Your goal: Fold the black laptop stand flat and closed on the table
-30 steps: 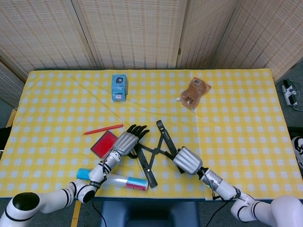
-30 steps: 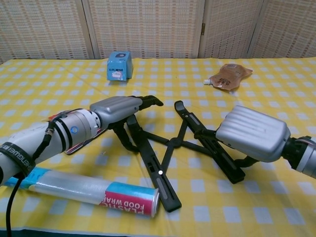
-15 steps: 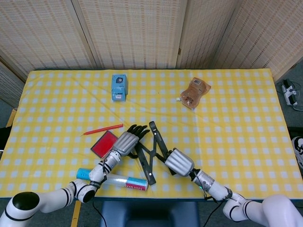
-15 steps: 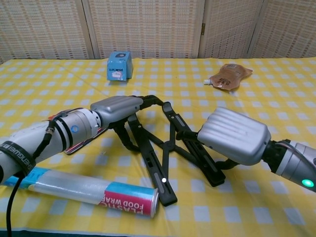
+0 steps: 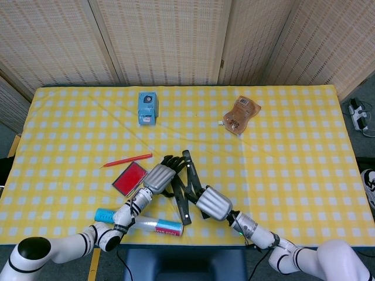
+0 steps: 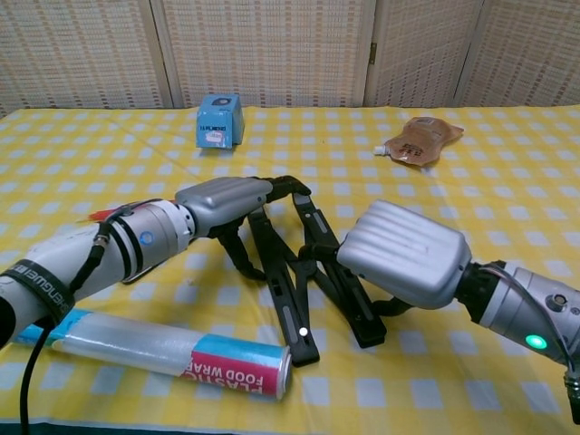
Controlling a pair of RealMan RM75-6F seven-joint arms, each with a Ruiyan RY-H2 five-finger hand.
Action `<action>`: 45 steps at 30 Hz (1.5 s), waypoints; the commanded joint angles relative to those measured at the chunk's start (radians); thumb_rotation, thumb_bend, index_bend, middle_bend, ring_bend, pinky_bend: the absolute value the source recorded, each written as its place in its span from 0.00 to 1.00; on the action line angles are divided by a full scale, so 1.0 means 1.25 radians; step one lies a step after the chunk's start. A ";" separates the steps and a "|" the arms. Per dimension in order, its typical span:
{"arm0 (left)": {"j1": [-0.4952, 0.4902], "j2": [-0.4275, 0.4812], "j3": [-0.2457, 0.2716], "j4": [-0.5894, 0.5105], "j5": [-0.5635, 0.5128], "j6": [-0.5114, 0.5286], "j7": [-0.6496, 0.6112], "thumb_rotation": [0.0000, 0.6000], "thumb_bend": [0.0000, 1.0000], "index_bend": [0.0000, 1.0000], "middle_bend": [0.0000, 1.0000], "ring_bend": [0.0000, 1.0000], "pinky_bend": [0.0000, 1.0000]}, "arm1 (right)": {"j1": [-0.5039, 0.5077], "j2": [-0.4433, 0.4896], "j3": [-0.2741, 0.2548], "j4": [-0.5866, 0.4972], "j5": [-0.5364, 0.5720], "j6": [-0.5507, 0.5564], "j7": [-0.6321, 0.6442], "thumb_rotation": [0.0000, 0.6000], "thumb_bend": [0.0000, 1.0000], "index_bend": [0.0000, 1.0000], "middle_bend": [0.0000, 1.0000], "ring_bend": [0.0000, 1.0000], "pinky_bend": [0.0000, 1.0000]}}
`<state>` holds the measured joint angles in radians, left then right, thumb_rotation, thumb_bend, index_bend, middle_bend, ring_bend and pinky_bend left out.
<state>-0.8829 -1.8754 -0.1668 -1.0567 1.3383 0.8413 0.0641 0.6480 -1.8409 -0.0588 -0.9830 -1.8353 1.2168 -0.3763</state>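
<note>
Black stand (image 6: 299, 272) nearly folded: left hand (image 6: 227, 201) gripping one bar, right hand (image 6: 403, 254) the other; press together evenly.

— The laptop stand (image 6: 290, 272)? Matt black, looks like hard plastic or painted metal.
— And the hands?
— Ribbed silvery shells on left hand (image 6: 227, 201) and right hand (image 6: 403, 254). The bench (image 5: 293, 146) wears checked cloth; the wrap roll (image 6: 168, 352) is glossy.

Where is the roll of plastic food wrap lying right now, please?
The food wrap roll lies at the table's near edge, under the left hand, beside the laptop stand.
</note>
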 commanded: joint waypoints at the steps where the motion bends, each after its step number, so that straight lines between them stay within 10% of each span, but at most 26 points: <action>1: 0.000 0.001 -0.001 -0.001 -0.002 0.001 0.003 1.00 0.12 0.00 0.00 0.00 0.00 | 0.002 -0.003 0.000 -0.004 0.001 -0.003 -0.002 1.00 0.13 0.27 0.71 0.73 0.83; 10: 0.028 0.064 0.002 -0.057 -0.004 0.037 0.023 1.00 0.12 0.00 0.00 0.00 0.00 | 0.023 0.096 -0.005 -0.143 0.002 -0.036 -0.027 1.00 0.13 0.23 0.61 0.66 0.82; 16: 0.051 0.125 0.002 -0.121 -0.009 0.063 0.035 1.00 0.12 0.00 0.00 0.00 0.00 | 0.109 0.227 -0.001 -0.311 0.025 -0.212 -0.053 1.00 0.13 0.02 0.29 0.40 0.44; 21: 0.067 0.164 0.004 -0.163 -0.009 0.082 0.040 1.00 0.12 0.00 0.00 0.00 0.00 | 0.185 0.283 0.022 -0.388 0.072 -0.374 -0.100 1.00 0.13 0.00 0.14 0.28 0.35; 45: 0.099 0.209 0.008 -0.180 -0.016 0.103 0.001 1.00 0.12 0.00 0.00 0.00 0.00 | 0.274 0.222 0.054 -0.350 0.132 -0.504 -0.243 1.00 0.13 0.00 0.12 0.20 0.25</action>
<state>-0.7600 -1.6141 -0.1563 -1.2815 1.3185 0.9697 0.0659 0.9849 -1.5574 0.0077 -1.4264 -1.6717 0.5916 -0.6747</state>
